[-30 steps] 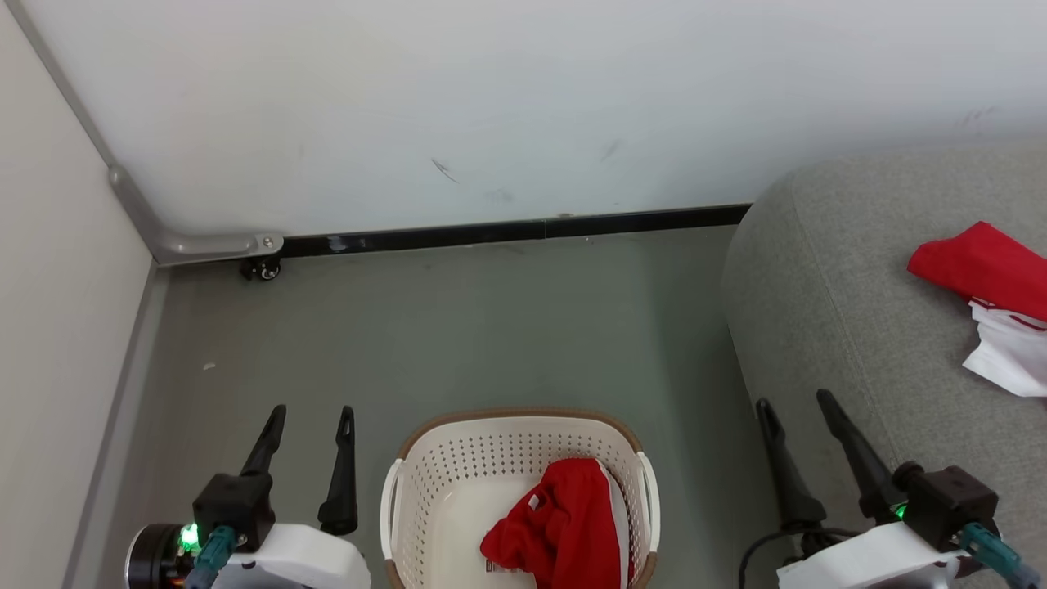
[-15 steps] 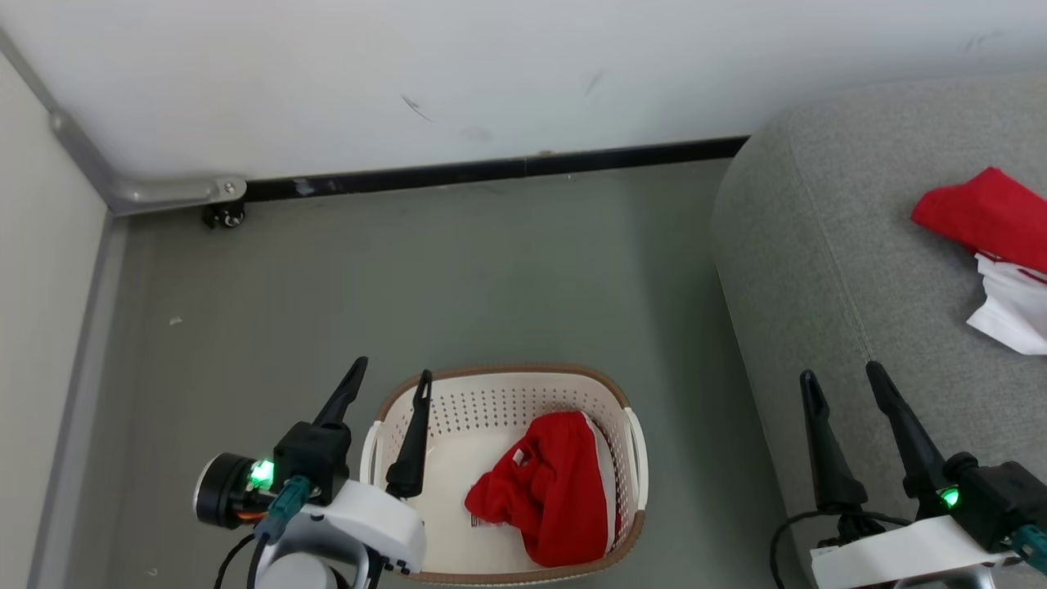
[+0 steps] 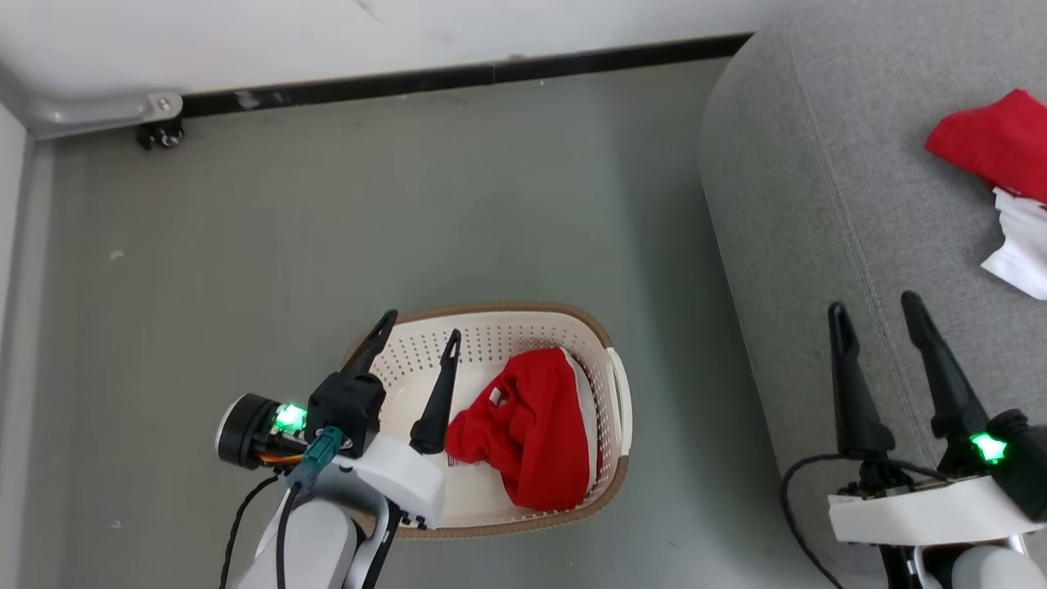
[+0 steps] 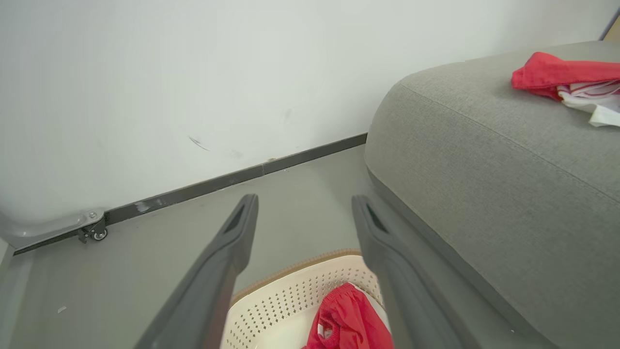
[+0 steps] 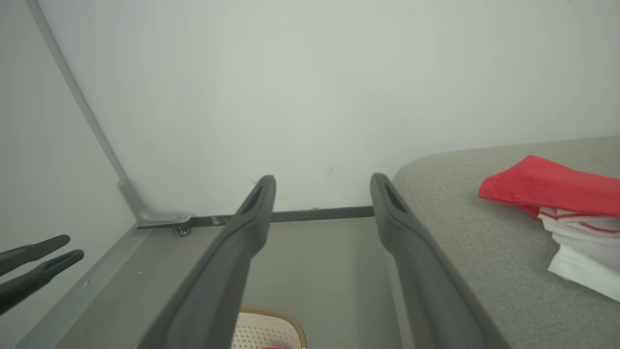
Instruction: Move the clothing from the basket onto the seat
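Note:
A red garment [image 3: 532, 429] lies crumpled in the right half of the cream basket [image 3: 507, 309] on the floor. My left gripper [image 3: 422, 325] hangs open above the basket's left side, its right finger just left of the garment, holding nothing. In the left wrist view the left gripper [image 4: 304, 199] points over the basket [image 4: 290, 295] and the garment [image 4: 351, 320]. My right gripper [image 3: 872, 304] stands open and empty over the front edge of the grey seat [image 3: 802, 204]. Another red-and-white garment [image 3: 994, 143] lies on the seat at the right.
A white wall with a black baseboard [image 3: 458, 78] runs across the back. A small caster [image 3: 164, 135] and a grey metal bracket [image 3: 98, 106] sit in the far left corner. Bare grey floor [image 3: 368, 204] stretches between wall, basket and seat.
The head camera has tilted down, shifting the scene up. My left gripper has moved right, from beside the basket to over its left side. Both grippers stay open.

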